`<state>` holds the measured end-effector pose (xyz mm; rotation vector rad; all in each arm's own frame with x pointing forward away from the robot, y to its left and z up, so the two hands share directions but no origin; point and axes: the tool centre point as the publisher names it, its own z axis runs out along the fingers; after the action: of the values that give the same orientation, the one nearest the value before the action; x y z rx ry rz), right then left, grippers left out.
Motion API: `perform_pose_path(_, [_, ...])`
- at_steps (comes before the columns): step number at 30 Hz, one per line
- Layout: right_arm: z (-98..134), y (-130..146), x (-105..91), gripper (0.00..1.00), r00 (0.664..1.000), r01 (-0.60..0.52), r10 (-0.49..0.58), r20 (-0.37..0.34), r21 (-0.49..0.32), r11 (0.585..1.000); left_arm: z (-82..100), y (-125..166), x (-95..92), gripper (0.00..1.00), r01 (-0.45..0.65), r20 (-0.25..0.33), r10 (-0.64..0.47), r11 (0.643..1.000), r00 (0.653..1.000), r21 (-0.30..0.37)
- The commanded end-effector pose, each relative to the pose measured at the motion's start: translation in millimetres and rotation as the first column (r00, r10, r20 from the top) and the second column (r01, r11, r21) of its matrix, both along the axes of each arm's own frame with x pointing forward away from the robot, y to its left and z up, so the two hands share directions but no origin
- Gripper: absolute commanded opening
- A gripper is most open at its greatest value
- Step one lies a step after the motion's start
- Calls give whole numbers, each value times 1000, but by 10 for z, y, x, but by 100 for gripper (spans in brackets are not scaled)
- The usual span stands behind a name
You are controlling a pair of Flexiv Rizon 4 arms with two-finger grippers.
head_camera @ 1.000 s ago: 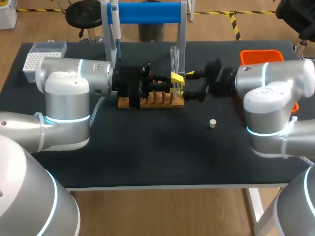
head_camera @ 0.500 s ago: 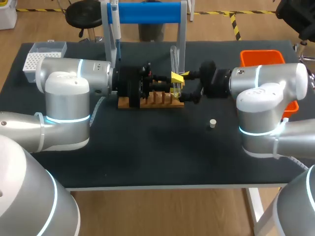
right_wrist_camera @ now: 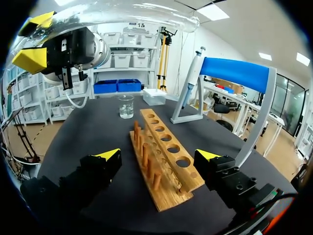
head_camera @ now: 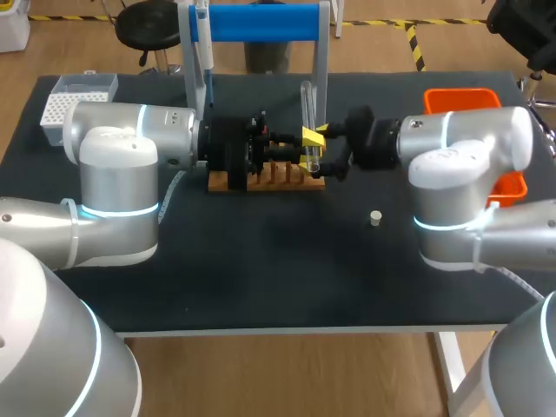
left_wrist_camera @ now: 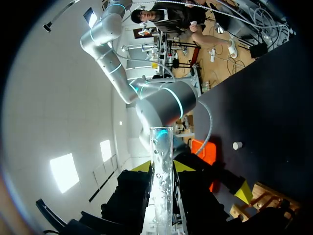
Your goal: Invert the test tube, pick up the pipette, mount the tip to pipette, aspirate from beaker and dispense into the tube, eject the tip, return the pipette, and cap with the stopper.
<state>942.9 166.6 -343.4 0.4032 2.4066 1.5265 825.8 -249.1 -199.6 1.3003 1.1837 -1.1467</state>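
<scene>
One test tube [left_wrist_camera: 161, 147]: clear glass with droplets on it, held in my left pincer, about level over the end of the wooden rack nearest my right arm.
Left pincer [left_wrist_camera: 162, 169]: clenched on the test tube, a finger on each side.
Right pincer [right_wrist_camera: 157, 155]: released, fingers wide apart, low over the desk [head_camera: 261, 269] at the rack's near end, close to the tube.
Wooden rack [right_wrist_camera: 164, 147]: flat on the desk, its holes and pegs running away from my right pincer.
Beaker [right_wrist_camera: 125, 105]: I see it past the rack's far end, apart from it.
Pipette [right_wrist_camera: 191, 73]: hanging on the blue-topped stand [right_wrist_camera: 234, 73] beside the rack.
Stopper [head_camera: 375, 218]: small and white, alone on the desk before my right arm.
Tip box [head_camera: 65, 97]: on the desk's far left corner.
</scene>
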Motion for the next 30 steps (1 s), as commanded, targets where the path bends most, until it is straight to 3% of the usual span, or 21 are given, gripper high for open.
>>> perform_pose_path(1, [-28, 20, 51, 100, 1000, -4, 4, -4, 0, 1000, 6, 7, 7, 0, 4, 0, -4, 1000, 1000, 2])
perform_pose_path(30, [-69, 13, 54, 100, 1000, 2, -2, -24, 1, 1000, 6, 7, 7, 0, 4, 0, -4, 1000, 1000, 2])
